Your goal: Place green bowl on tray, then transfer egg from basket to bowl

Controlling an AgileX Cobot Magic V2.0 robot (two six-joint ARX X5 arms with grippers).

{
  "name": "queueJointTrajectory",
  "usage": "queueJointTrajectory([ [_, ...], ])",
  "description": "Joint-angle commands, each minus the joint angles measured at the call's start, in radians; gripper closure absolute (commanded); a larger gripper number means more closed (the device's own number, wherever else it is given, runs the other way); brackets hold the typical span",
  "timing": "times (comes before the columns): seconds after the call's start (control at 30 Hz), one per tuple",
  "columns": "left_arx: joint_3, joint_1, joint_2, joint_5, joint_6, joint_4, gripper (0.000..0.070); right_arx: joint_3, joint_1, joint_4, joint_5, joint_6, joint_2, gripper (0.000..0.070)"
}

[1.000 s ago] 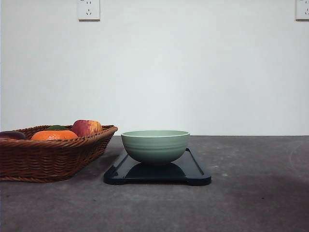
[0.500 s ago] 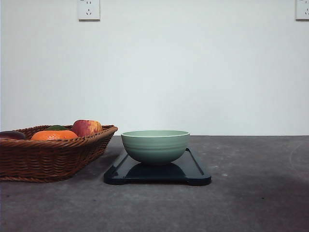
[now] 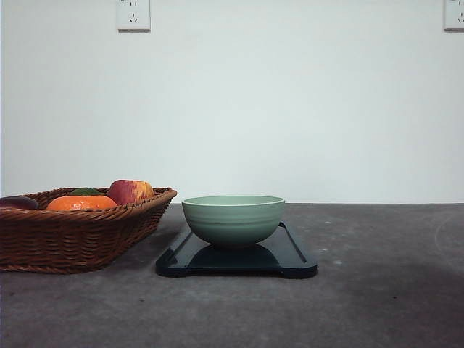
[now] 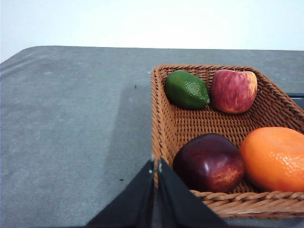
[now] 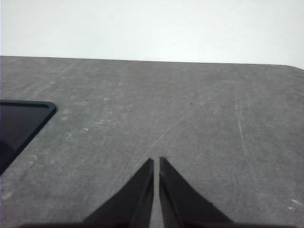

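The pale green bowl (image 3: pixel 233 219) stands upright on the dark tray (image 3: pixel 297 262) at the table's middle. To its left sits the brown wicker basket (image 3: pixel 72 235), which holds fruit. The egg is hidden or out of view. In the left wrist view my left gripper (image 4: pixel 156 167) is shut with nothing in it, its tips at the near corner of the basket (image 4: pixel 164 123). My right gripper (image 5: pixel 156 162) is shut and empty over bare table, with a corner of the tray (image 5: pixel 21 121) off to one side.
The basket holds a green avocado (image 4: pixel 186 89), a red apple (image 4: pixel 233 90), a dark purple fruit (image 4: pixel 209 162) and an orange (image 4: pixel 274 158). A white wall with sockets (image 3: pixel 133 14) backs the grey table (image 3: pixel 377 290).
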Motion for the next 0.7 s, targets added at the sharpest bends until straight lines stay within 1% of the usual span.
queueJointTrajectory([
  [0.0, -0.019, 0.0, -0.001, 0.004, -0.005, -0.004, 0.07, -0.004, 0.002, 0.008, 0.001, -0.008, -0.001, 0.0686],
  [0.67, -0.019, 0.0, -0.001, 0.004, -0.005, -0.004, 0.07, -0.004, 0.002, 0.008, 0.001, -0.008, -0.001, 0.0686],
])
